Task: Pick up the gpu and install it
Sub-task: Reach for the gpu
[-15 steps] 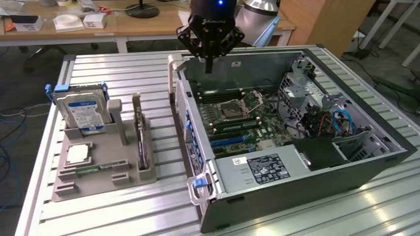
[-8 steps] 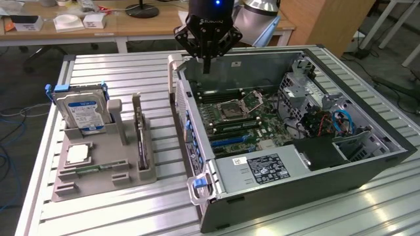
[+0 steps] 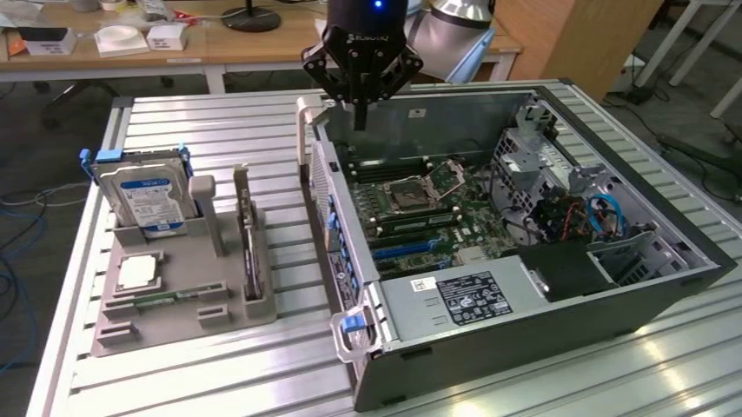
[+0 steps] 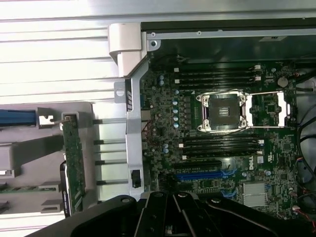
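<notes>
Your tool (image 3: 360, 120) closed on nothing above the open black case (image 3: 557, 326), thin green gpu (image 3: 248, 243) on edge in the grey slotted rack (image 3: 128, 334), ribbed metal bench (image 3: 232, 373) beneath.

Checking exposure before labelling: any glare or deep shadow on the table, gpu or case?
Exterior view: bright glare on the table slats nearest the camera; gpu and case interior evenly lit. Wrist view: table slats washed nearly white; gpu readable; case wall beside the memory slots in shadow.

Shiny ribbed metal table (image 3: 197, 122), matt plastic holder (image 3: 162, 328).
</notes>
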Action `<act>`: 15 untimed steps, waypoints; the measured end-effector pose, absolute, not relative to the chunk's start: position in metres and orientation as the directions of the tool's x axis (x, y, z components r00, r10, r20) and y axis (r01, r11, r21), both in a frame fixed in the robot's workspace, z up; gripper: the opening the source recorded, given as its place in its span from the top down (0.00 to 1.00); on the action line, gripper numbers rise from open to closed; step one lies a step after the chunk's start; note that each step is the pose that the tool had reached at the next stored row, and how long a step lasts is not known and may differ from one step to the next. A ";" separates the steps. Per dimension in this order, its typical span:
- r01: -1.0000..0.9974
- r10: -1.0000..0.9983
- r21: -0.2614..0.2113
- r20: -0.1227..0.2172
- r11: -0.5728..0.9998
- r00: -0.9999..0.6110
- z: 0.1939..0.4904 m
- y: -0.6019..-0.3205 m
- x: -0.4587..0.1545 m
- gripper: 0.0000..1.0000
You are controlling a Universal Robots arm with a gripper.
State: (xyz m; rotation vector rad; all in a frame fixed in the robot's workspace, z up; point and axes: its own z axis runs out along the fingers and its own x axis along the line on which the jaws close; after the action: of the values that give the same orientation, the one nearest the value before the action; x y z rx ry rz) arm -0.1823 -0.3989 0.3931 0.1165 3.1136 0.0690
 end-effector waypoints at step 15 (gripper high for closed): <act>0.074 0.075 0.045 -0.023 0.996 -0.997 0.393 -0.399 -0.193 0.90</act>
State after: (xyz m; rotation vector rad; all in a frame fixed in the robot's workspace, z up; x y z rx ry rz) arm -0.1930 -0.3989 0.3931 0.1166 3.1136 0.0689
